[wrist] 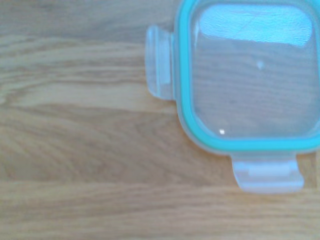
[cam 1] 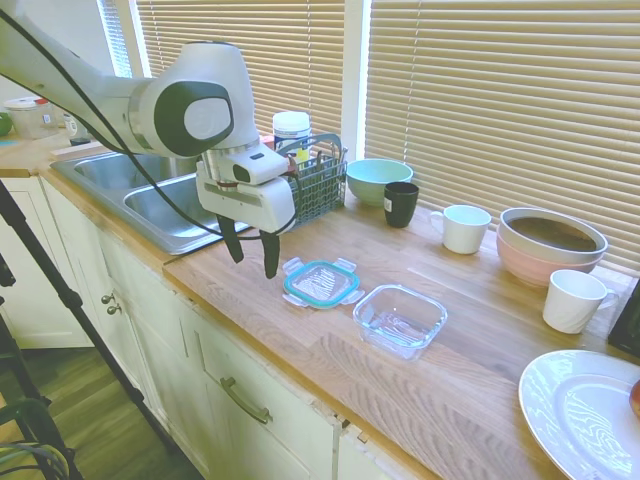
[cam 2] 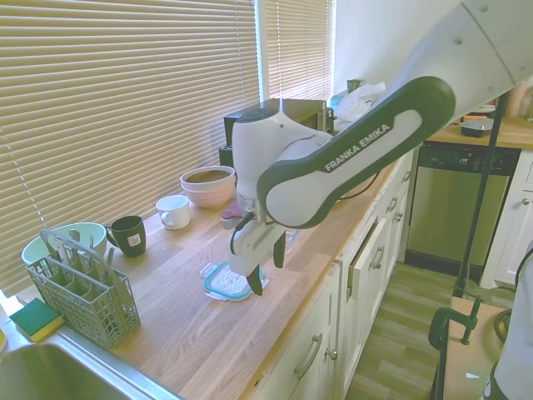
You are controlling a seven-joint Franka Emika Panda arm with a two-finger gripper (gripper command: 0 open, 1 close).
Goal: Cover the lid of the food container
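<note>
Food container [cam 1: 400, 318]: one, clear glass, sits empty near the tabletop's [cam 1: 480, 350] front edge, uncovered. One lid [cam 1: 321, 282], teal rim, clear tabs, lies flat on the tabletop just beside the container on the sink side, not touching it. In the wrist view the lid [wrist: 252, 80] fills the upper right, two tabs visible, bare wood around it.

Others, big to small: one sink [cam 1: 165, 205] at the tabletop's far left end; one white plate [cam 1: 585, 415] at the front right corner; one pink bowl [cam 1: 550, 243] nested with a white bowl along the back edge by the blinds; one teal bowl [cam 1: 378, 180] also at the back; one grey cutlery basket [cam 1: 312, 180] next to the sink; two white mugs [cam 1: 465, 228] [cam 1: 573, 300]; one dark mug [cam 1: 401, 203] beside the teal bowl. None of these lies between lid and container.

Hand [cam 1: 253, 248]: fingers spread apart, pointing down, empty, hanging over the tabletop's front edge just on the sink side of the lid, touching nothing. In the second exterior view the hand [cam 2: 265, 268] overlaps the lid [cam 2: 223, 282].
</note>
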